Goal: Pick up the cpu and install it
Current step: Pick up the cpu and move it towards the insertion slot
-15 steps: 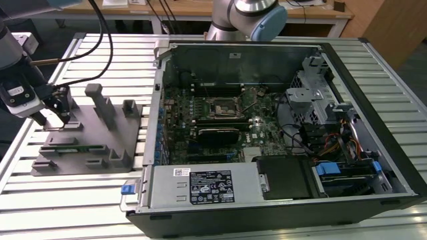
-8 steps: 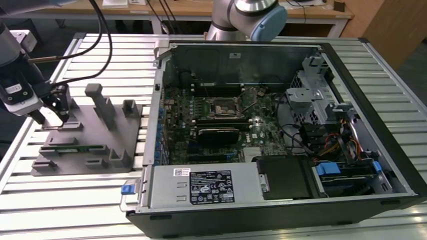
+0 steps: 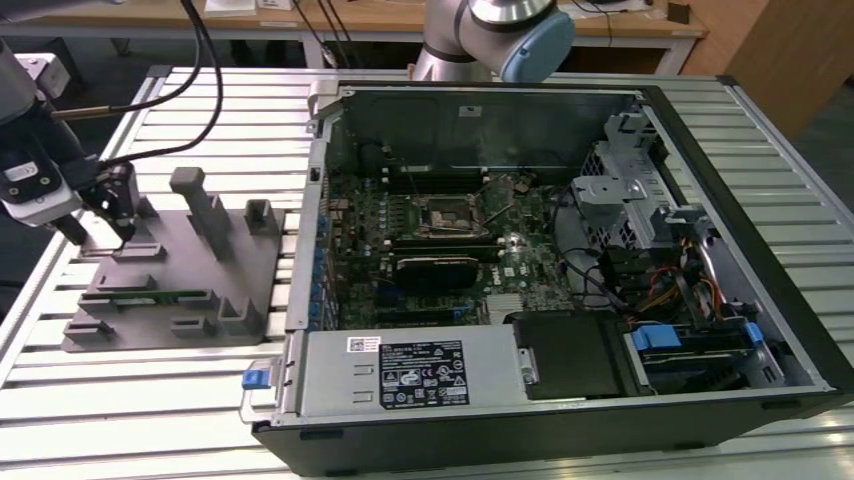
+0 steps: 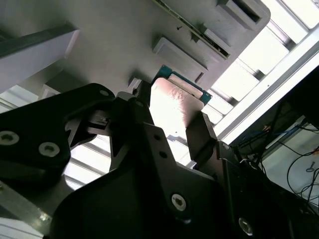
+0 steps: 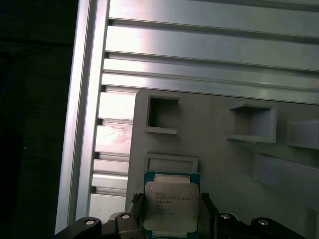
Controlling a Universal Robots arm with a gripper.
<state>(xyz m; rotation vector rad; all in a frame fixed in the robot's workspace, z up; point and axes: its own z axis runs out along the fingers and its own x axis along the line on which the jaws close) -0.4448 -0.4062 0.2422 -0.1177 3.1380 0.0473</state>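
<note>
The claw [image 3: 104, 232] hangs over the grey fixture [image 3: 187, 300] on the slatted counter [image 3: 80, 400], well apart from the open computer case [image 3: 561, 250] and its socket [image 3: 447, 215]. In the first wrist view its fingers [image 5: 209, 211] are narrowed onto opposite edges of the cpu [image 5: 172, 205]. The chip lies flat between them, probably an edge grip to keep it level.

I counted one cpu [image 5: 172, 206], one pincer [image 3: 104, 238] with two fingers [image 4: 202, 134], and two robot arms [image 3: 501, 30]. On the one counter [image 3: 147, 400] stood one grey fixture [image 3: 174, 270] at the exterior view's left, carrying one green memory stick [image 3: 147, 296]. At the right stood one open computer case [image 3: 747, 250] with one black socket [image 3: 445, 212] inside.
</note>
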